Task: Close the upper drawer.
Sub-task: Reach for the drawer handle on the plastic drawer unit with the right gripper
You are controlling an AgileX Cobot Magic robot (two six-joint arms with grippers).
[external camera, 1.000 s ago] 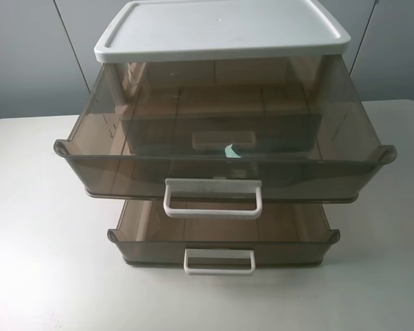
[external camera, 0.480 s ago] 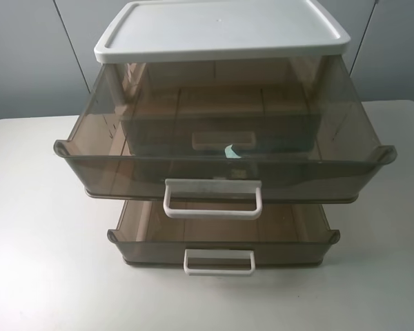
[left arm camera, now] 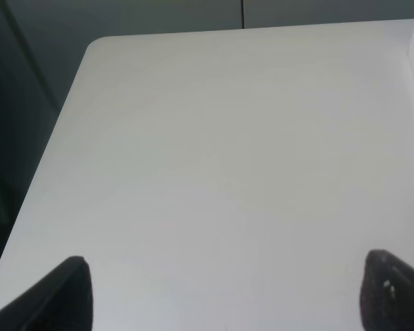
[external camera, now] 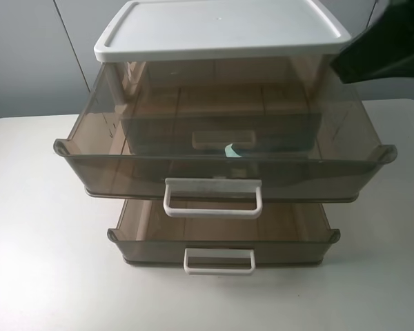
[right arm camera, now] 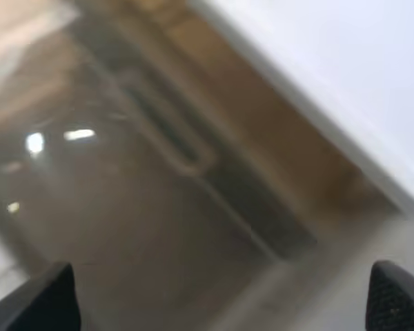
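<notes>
The upper drawer (external camera: 224,169) is translucent smoky brown and pulled far out under the cabinet's white lid (external camera: 221,29). Its wide white loop handle (external camera: 212,199) faces the front. My right arm (external camera: 386,43) shows as a dark blurred shape above the drawer's right rear corner. The right wrist view is blurred. It looks down on the brown drawer (right arm camera: 159,207) and the white lid (right arm camera: 345,69). My right gripper (right arm camera: 224,303) is open and empty. My left gripper (left arm camera: 228,296) is open and empty over bare table, out of the exterior high view.
A shallower brown drawer (external camera: 224,238) with a small white handle (external camera: 219,261) is pulled out beneath. Another small handle (external camera: 223,140) shows through the upper drawer. The cabinet stands on a white table (external camera: 34,227). The table's left edge (left arm camera: 55,138) shows in the left wrist view.
My right arm has come into the exterior high view at the top right. The drawers have not moved.
</notes>
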